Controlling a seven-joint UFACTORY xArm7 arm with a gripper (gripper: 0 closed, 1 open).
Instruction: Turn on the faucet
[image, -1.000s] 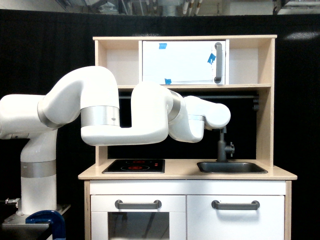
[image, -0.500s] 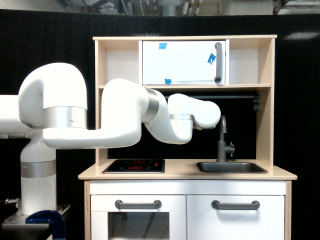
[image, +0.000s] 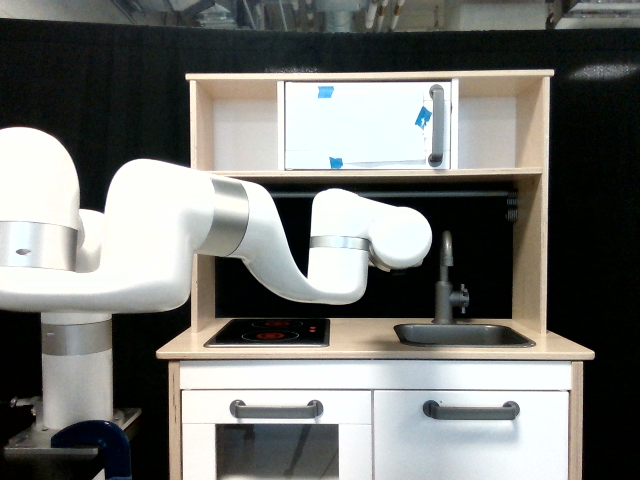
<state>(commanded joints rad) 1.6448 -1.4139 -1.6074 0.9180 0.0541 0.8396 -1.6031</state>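
Since a second ago your arm (image: 200, 250) has pulled back toward the exterior view's left: the wrist end covered the top of the faucet then, and now sits clear of it, just beside the spout with dark background showing between them. Nothing else has shifted.

Play kitchen (image: 370, 345) is the big fixed thing. The faucet (image: 446, 285) stands upright at the back of the worktop, behind the left end of the sink (image: 462, 335), hooked spout over the basin, small side knob (image: 462, 295) pointing to the exterior view's right.

Gripper: you can't read it from this view (it's hidden behind the rounded wrist housing (image: 398, 238)), so whether it's released or clenched is unknown. Don't assume.

Doing the step well, as I'd judge it:
- The knob is on the far side of the pipe from your wrist, so go around or over the spout, not through it.
- The pipe is thin and probably flexes; push the knob, not the stem.
- Watch the dark rail (image: 400, 194) and shelf above for elbow clearance.

Labels: no brand or text readable. Only blue tape scraps (image: 325, 92) on the white cabinet door (image: 365, 125), unmarked.
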